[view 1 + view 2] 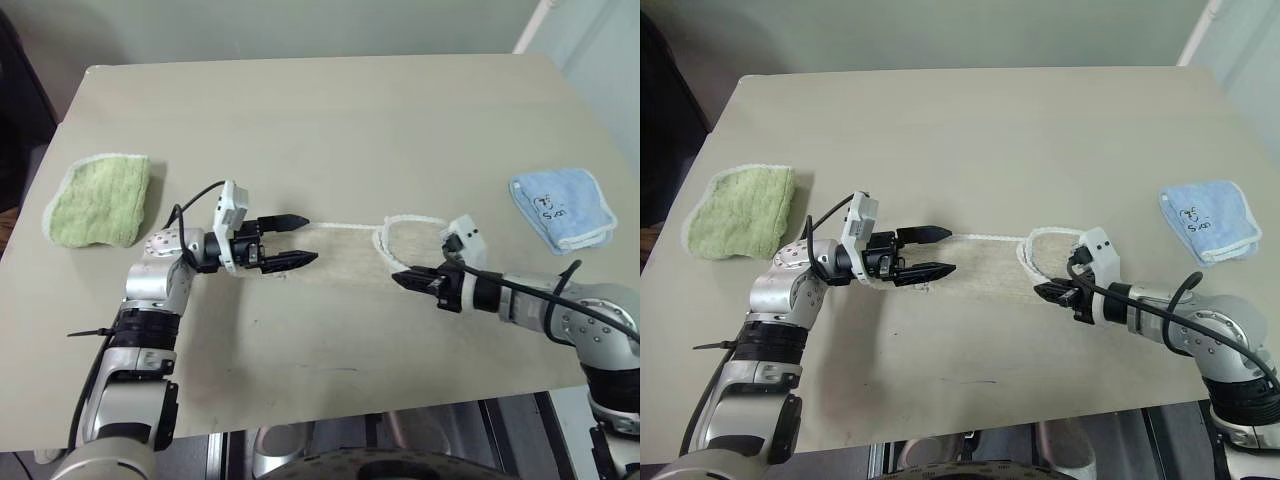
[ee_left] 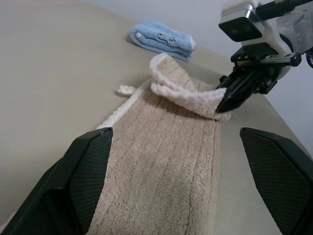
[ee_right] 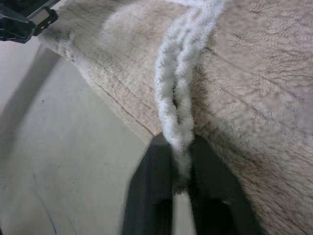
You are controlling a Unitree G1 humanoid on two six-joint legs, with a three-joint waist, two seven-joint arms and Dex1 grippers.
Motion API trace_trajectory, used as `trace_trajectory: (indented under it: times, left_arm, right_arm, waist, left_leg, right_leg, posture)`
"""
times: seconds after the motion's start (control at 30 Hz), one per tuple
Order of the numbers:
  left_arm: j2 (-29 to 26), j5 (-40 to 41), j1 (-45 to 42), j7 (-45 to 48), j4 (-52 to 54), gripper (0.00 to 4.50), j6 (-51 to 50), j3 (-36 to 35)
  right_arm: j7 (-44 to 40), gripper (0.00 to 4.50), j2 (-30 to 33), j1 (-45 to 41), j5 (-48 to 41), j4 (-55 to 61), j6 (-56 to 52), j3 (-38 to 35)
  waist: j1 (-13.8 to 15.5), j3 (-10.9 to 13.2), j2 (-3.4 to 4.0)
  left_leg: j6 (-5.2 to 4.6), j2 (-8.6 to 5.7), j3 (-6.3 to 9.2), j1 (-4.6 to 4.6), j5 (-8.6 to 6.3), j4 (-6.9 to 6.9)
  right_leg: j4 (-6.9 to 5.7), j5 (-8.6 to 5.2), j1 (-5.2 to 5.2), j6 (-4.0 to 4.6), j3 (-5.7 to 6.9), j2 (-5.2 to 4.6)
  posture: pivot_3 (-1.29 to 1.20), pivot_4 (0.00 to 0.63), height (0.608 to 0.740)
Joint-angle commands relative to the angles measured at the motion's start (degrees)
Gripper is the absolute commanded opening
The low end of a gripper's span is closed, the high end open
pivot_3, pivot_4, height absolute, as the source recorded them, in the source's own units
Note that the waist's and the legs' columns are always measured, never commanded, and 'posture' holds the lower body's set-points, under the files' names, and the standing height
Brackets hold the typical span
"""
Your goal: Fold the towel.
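— Where is the towel (image 1: 985, 268)?
— In the middle of the worktop (image 1: 970, 130), a long beige strip lying flat across the centre of the frame, with its right end folded back over itself so the white edging makes a loop there.

— And the right gripper (image 1: 1048, 291)?
— At that folded end, just right of centre. In the right wrist view its two black fingers (image 3: 149, 196) stand narrow, with the white edging of the towel caught between them — pinched, not loose.

— The left gripper (image 1: 935, 252)?
— Left of centre, pointing toward the right along the strip, over the towel's left end. Its fingers (image 2: 83, 176) are spread wide with nothing between them; the left wrist view looks along the cloth between the two pads.

— Anything else on the worktop?
— A small green folded cloth (image 1: 100, 198) at the left edge and a small light-blue folded cloth (image 1: 562, 206) at the right edge — both well apart from the towel.
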State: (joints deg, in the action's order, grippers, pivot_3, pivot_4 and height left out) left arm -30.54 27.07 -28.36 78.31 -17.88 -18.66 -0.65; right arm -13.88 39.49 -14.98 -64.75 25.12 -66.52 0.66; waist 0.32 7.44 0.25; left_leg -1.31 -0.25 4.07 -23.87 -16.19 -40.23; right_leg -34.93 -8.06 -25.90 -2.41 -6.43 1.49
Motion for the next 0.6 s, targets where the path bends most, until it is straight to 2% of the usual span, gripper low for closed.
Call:
trace_trajectory:
  times: [0.03, 0.17, 0.3, 0.47, 0.5, 0.6]
  left_arm:
    - [-0.3, 0.0, -0.8, 0.4, 1.2, 4.50, 1.1, -0.2]
    - [0.2, 0.2, -1.5, 0.3, 0.5, 4.50, 1.8, -0.6]
    - [2.3, 2.6, -2.8, -0.5, 0.8, 4.50, 1.4, -2.2]
    - [5.1, 6.7, -4.6, -1.1, 1.9, 4.50, -1.2, -4.1]
    - [6.3, 7.5, -4.9, -1.1, 2.6, 4.33, -2.2, -3.6]
    - [8.3, 8.6, -5.0, 1.0, 4.1, 3.62, -4.3, -0.8]
  right_arm:
    - [-0.1, 1.73, -1.6, -0.7, 0.8, 2.0, -0.2, 0.1]
    - [0.4, 3.09, -3.1, 0.0, 0.5, 2.4, -0.3, -1.5]
    - [-2.0, 4.46, -3.1, 3.0, -4.7, 6.2, 3.5, -9.4]
    - [-0.4, 4.46, -4.3, 3.9, -7.9, 6.3, 8.1, -16.3]
    - [-0.2, 4.05, -5.2, 4.0, -6.5, 6.2, 10.4, -17.2]
    - [0.2, 3.25, -7.5, 4.3, 1.9, 5.6, 17.7, -17.4]
  waist:
    - [0.0, 0.0, 0.00]
    - [0.0, 0.0, 0.00]
    - [0.3, 0.0, 0.00]
    - [0.2, 0.0, -0.02]
    - [0.1, 0.0, -0.02]
    - [0.1, 0.0, -0.01]
  left_leg:
    - [0.00, 0.00, 0.00, 0.00, 0.01, 0.00]
    - [0.00, 0.00, 0.00, 0.00, 0.01, 0.00]
    - [0.00, 0.00, 0.01, -0.02, 0.02, 0.00]
    - [0.02, -0.02, -0.02, 0.00, 0.04, -0.01]
    - [0.02, -0.01, -0.01, 0.04, 0.04, 0.00]
    - [0.02, 0.00, 0.00, 0.08, 0.05, 0.01]
  right_leg:
    - [0.00, 0.01, 0.00, 0.01, 0.00, 0.00]
    - [0.00, 0.02, 0.00, 0.03, 0.01, 0.00]
    - [0.02, 0.00, 0.02, 0.04, 0.01, 0.00]
    - [0.03, -0.18, 0.06, 0.37, -0.01, -0.01]
    - [0.03, -0.18, 0.09, 0.39, -0.02, -0.01]
    - [0.00, 0.03, 0.11, 0.06, 0.00, -0.01]
  posture:
    - [0.00, 0.150, 0.740]
    - [0.00, 0.150, 0.740]
    - [0.00, 0.150, 0.740]
    - [0.00, 0.150, 0.740]
    - [0.00, 0.150, 0.740]
    - [0.00, 0.150, 0.740]
